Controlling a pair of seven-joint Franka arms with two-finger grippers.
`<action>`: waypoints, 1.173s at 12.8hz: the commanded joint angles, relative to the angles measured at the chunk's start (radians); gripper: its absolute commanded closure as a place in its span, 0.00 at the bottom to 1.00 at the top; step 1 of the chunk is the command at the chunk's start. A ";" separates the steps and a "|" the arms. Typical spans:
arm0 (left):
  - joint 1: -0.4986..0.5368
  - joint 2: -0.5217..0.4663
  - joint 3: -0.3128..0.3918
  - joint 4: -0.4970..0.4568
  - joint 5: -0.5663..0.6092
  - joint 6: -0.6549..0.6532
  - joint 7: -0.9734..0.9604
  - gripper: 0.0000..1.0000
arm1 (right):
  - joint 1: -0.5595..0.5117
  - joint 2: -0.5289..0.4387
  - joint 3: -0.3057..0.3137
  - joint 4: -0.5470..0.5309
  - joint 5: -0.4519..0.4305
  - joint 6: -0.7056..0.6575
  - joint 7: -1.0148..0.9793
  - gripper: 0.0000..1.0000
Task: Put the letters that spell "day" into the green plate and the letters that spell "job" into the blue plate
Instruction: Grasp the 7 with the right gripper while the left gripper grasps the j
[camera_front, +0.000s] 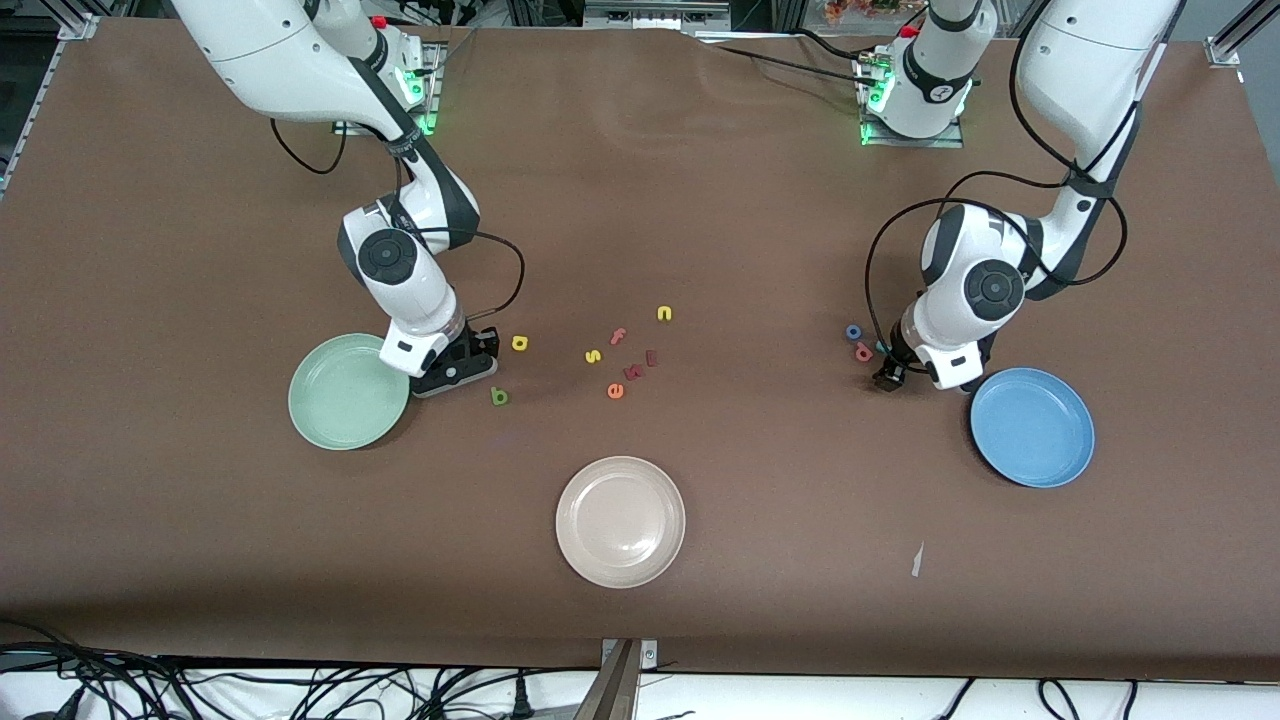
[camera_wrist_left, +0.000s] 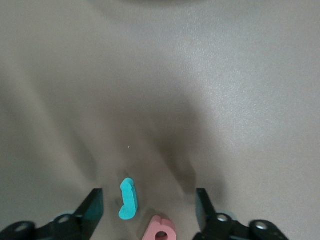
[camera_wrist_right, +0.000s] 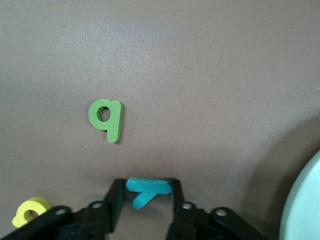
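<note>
My right gripper (camera_front: 482, 352) (camera_wrist_right: 146, 184) is low over the table beside the green plate (camera_front: 300, 400) (camera_wrist_right: 306, 210), closing on the teal y (camera_wrist_right: 148, 190), a finger at each end. The dark green b (camera_front: 499, 397) (camera_wrist_right: 106, 119) lies a little nearer the front camera and the yellow a (camera_front: 519, 343) (camera_wrist_right: 31, 210) lies close by. My left gripper (camera_front: 888, 378) (camera_wrist_left: 149, 192) stands open next to the blue plate (camera_front: 1032, 427), its fingers (camera_wrist_left: 95, 205) wide around the teal j (camera_wrist_left: 128, 199) without touching it. The coral b (camera_front: 864, 352) (camera_wrist_left: 160, 231) and blue o (camera_front: 854, 332) lie alongside.
Loose letters sit mid-table: a yellow s (camera_front: 593, 356), a pink f (camera_front: 618, 336), a yellow n (camera_front: 664, 313), an orange e (camera_front: 615, 391) and two reddish ones. A beige plate (camera_front: 620, 520) lies nearer the front camera. A white scrap (camera_front: 916, 560) lies near the front edge.
</note>
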 joint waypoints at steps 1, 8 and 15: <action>0.011 -0.021 -0.011 -0.023 -0.025 -0.005 -0.001 0.26 | -0.002 -0.005 -0.006 -0.007 -0.003 0.009 0.006 0.72; 0.011 -0.030 -0.018 -0.030 -0.027 -0.005 -0.033 0.41 | -0.072 -0.183 -0.009 -0.010 -0.003 -0.189 -0.140 0.72; 0.014 -0.064 -0.018 -0.075 -0.024 0.001 -0.028 0.43 | -0.256 -0.194 -0.009 -0.032 -0.001 -0.201 -0.390 0.00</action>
